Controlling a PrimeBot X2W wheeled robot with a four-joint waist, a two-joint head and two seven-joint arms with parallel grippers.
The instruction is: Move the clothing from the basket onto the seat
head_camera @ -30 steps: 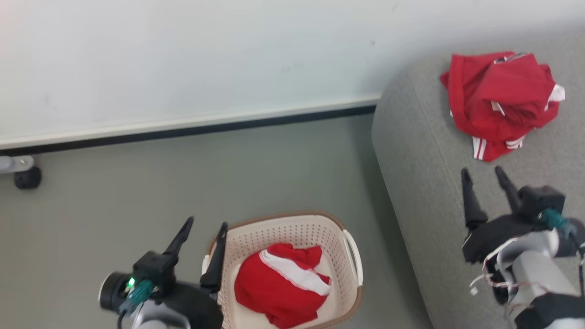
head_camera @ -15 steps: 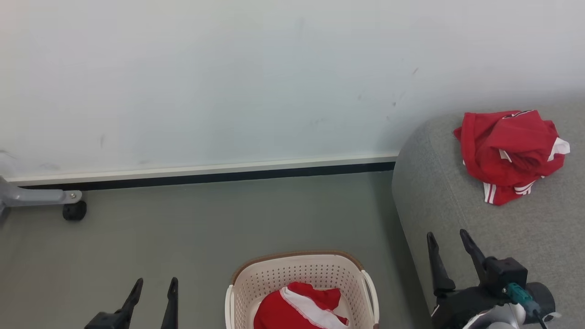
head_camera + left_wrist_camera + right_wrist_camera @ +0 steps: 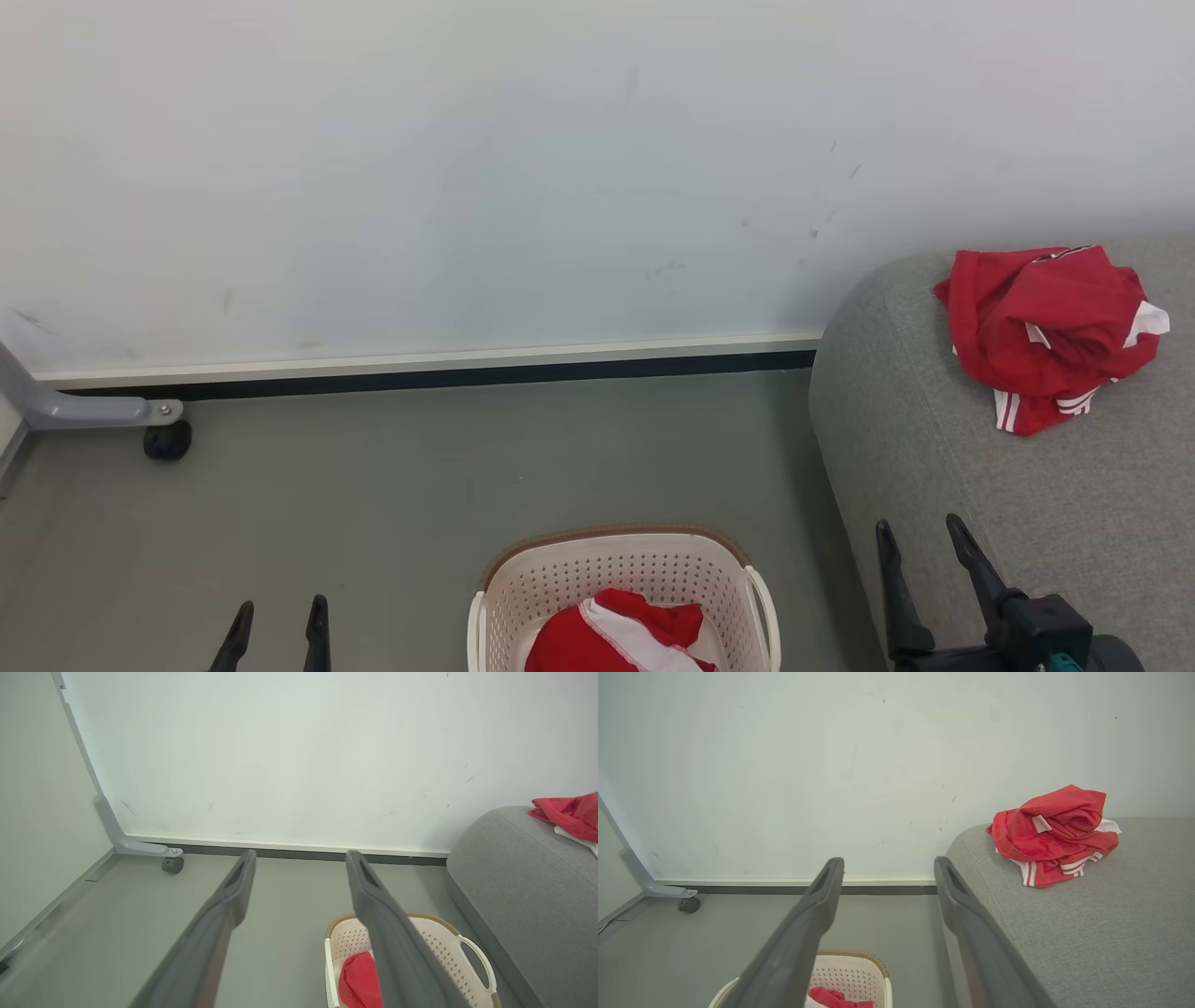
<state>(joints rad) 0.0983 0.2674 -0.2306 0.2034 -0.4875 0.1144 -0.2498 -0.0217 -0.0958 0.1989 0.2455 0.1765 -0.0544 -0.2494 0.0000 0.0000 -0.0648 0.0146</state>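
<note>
The task is standing about half done: the striped garment (image 3: 1050,336) is lying crumpled near the seat's (image 3: 934,467) far edge, the second garment (image 3: 611,644) is waiting inside the basket (image 3: 616,539) on the floor, and the left gripper (image 3: 280,623) and right gripper (image 3: 920,560) are hanging spread apart, holding nothing.

Beyond the black right gripper (image 3: 917,527), the crumpled garment (image 3: 1036,327) is bright red with white stripes, on the plain grey woven seat (image 3: 934,448). Right of the black left gripper (image 3: 282,607), the basket (image 3: 597,571) is cream, dot-perforated and brown-rimmed; the second garment (image 3: 560,653) is red with a white band.
</note>
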